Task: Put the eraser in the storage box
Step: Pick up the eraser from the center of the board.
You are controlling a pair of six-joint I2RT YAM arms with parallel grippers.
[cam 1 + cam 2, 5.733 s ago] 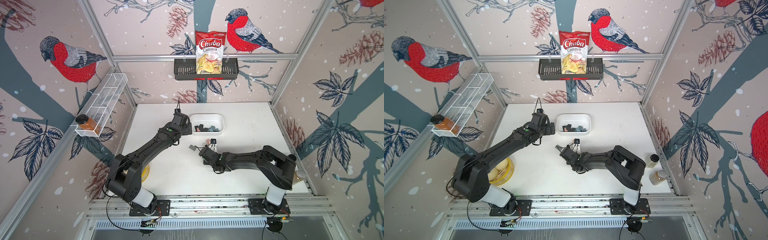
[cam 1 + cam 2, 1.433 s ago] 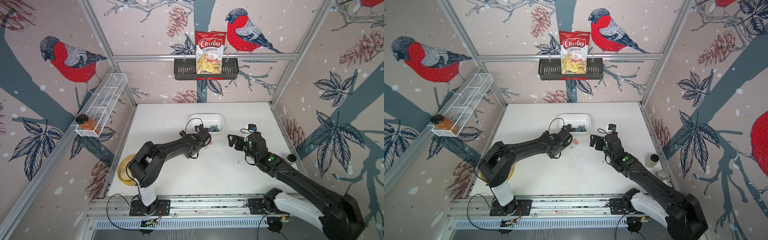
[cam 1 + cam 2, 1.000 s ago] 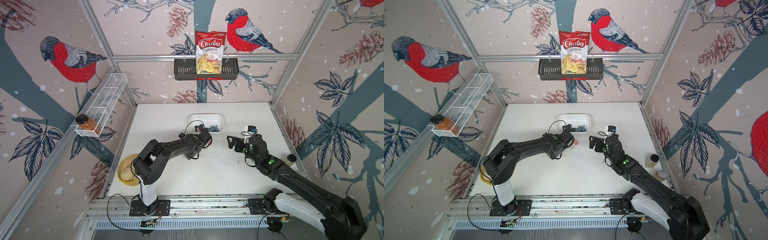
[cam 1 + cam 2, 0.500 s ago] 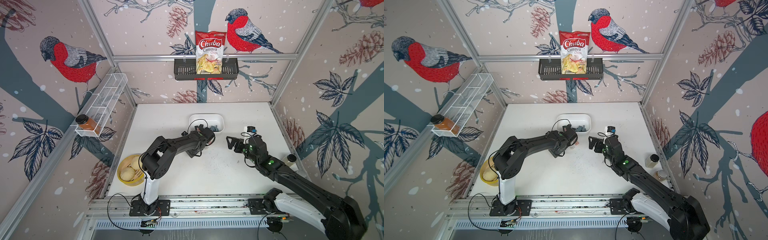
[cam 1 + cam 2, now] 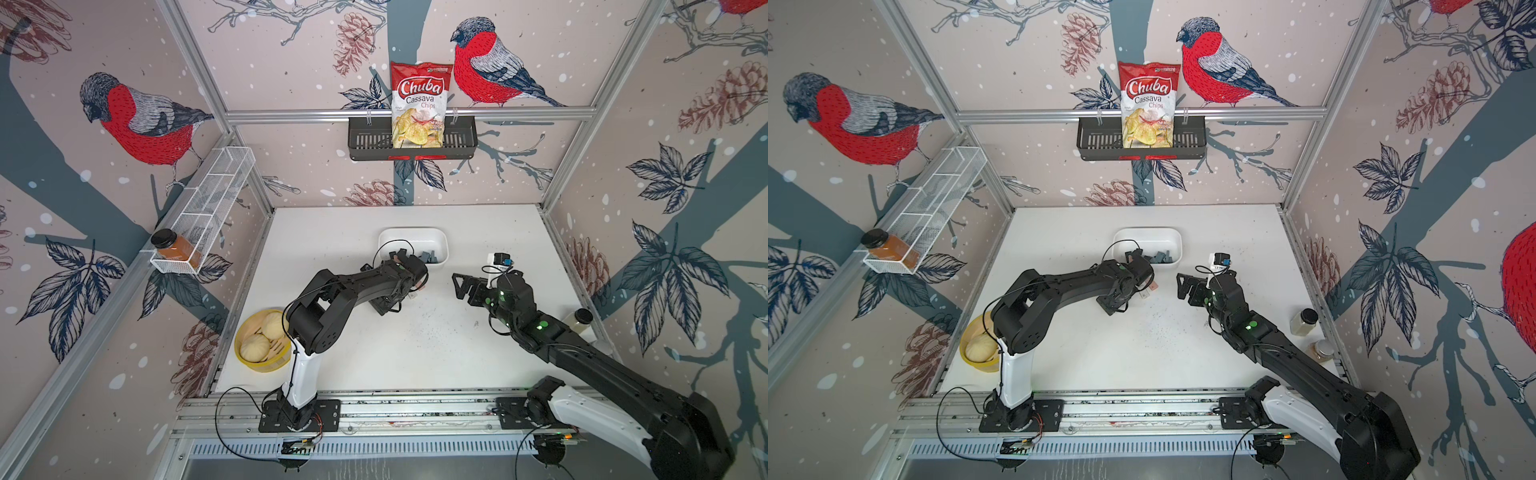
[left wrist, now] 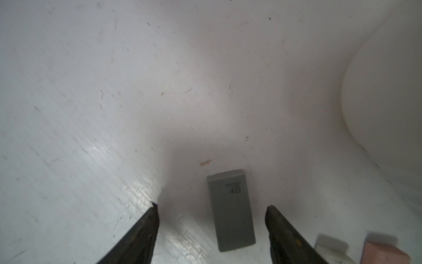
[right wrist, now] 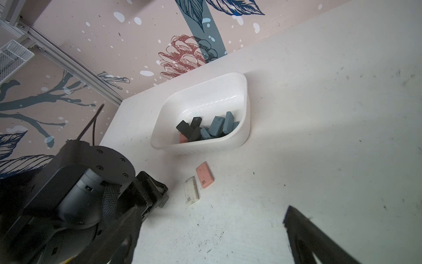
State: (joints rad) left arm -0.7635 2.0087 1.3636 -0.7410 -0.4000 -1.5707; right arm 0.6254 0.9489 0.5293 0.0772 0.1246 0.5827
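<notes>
A grey eraser [image 6: 230,210] marked 4B lies flat on the white table, between the fingers of my left gripper [image 6: 212,205], which is open and touches neither side of it. A white eraser [image 7: 191,190] and a pink eraser [image 7: 204,174] lie just beside it, in front of the storage box [image 7: 217,144]. The box is a white tub holding several dark and blue erasers. In both top views the left wrist hides the grey eraser. My right gripper [image 7: 211,212] hangs open and empty above the table, right of the box [image 5: 415,232].
A yellow bowl of buns [image 5: 262,340] sits at the table's left front. Two small jars [image 5: 1304,320] stand by the right wall. A black basket with a chips bag [image 5: 411,143] and a wire rack with a jar [image 5: 199,216] hang on the walls.
The left arm has folded its elbow in towards the middle while its gripper came down by the loose erasers. The right arm has hardly moved over the last second.
</notes>
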